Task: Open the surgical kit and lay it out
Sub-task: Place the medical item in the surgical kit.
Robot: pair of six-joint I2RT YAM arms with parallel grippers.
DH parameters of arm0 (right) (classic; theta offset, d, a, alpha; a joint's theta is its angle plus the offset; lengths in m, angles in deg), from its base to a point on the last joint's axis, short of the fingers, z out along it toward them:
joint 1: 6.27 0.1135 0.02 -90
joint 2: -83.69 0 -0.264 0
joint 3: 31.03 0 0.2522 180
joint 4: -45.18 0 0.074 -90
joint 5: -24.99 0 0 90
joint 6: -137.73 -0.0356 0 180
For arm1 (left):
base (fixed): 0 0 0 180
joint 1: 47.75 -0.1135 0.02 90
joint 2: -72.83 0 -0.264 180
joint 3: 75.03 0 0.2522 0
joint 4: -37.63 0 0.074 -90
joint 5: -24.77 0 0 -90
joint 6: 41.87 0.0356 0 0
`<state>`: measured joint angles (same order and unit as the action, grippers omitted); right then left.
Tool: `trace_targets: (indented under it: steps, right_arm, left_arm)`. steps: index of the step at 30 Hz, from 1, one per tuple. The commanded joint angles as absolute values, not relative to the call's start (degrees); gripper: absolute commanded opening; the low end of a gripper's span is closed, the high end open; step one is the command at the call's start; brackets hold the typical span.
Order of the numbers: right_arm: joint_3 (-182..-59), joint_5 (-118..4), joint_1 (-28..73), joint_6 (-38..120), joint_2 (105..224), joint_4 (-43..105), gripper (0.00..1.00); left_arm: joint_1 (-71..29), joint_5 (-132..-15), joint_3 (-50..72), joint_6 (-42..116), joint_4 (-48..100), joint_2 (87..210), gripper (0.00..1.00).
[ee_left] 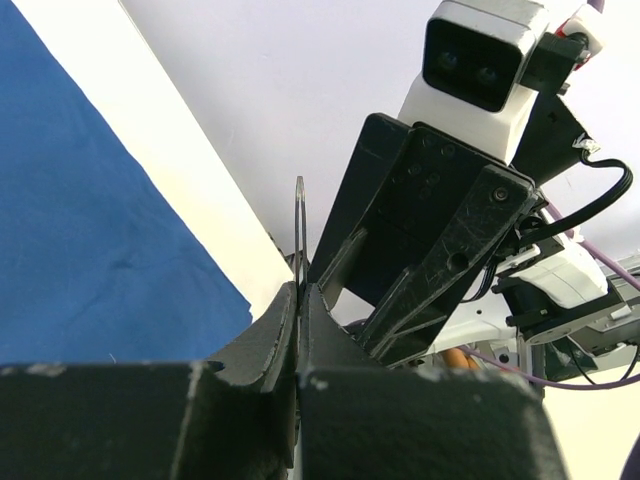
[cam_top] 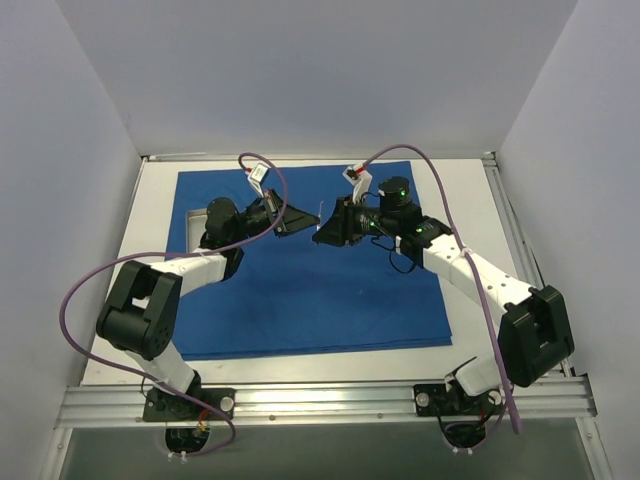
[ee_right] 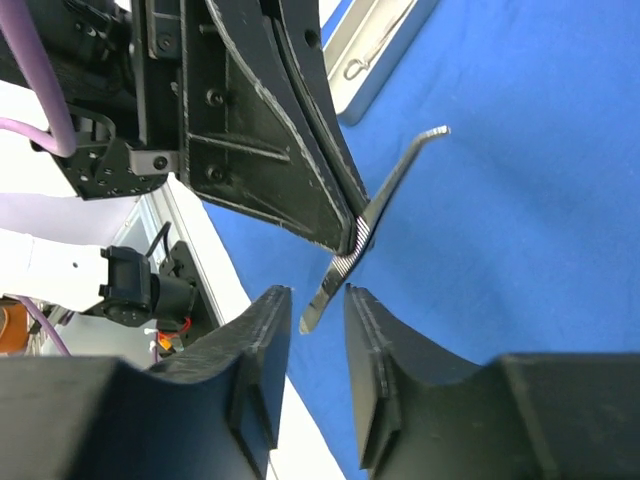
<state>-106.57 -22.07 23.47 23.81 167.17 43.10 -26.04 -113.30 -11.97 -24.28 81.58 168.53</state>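
White table [cam_top: 300,368] w/ alu rail [cam_top: 320,402] at near edge, pale walls [cam_top: 320,70] round it

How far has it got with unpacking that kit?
The blue wrap already lies open and flat. The left gripper holds a thin metal instrument above it, the open right gripper facing. Left: setting it down, plus at least one more piece in the tray.

White worktop [cam_top: 468,185] is enclosed by plain pale panels: a back wall [cam_top: 320,70] along the far edge, a left wall [cam_top: 50,200] and a right wall [cam_top: 590,180]. A slotted aluminium rail [cam_top: 320,402] spans the near edge. A narrower metal track [cam_top: 508,225] lines the right edge.
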Motion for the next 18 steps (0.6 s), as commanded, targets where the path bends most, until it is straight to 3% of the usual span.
trace_targets:
  steps: [1,5,9,12,17,18]
  right_arm:
    - [-106.57,-20.36,23.97,23.65,166.48,47.5,0.27]
    - [-108.24,-20.62,24.14,24.17,168.06,45.23,0.19]
    - [-109.13,-22.64,24.41,25.58,169.2,42.41,0.0]
    - [-108.51,-24.83,24.58,26.55,168.5,41.44,0.0]
    - [-110.35,-29.41,25.02,29.27,168.5,36.61,0.0]
    - [-110.7,-30.11,25.11,30.67,168.5,35.82,0.0]
  left_arm:
    - [-25.61,-114.45,-11.79,-24.3,85.92,168.72,0.02]
    - [-25.43,-114.89,-11.61,-24.12,85.83,168.81,0.02]
    - [-25.52,-114.8,-11.61,-24.12,86.09,168.72,0.02]
    - [-25.52,-114.71,-11.26,-24.21,85.65,168.63,0.03]
    - [-26.92,-113.22,-12.05,-20.79,81.8,165.92,0.34]
    - [-27.19,-112.96,-12.05,-19.82,78.83,165.21,0.36]
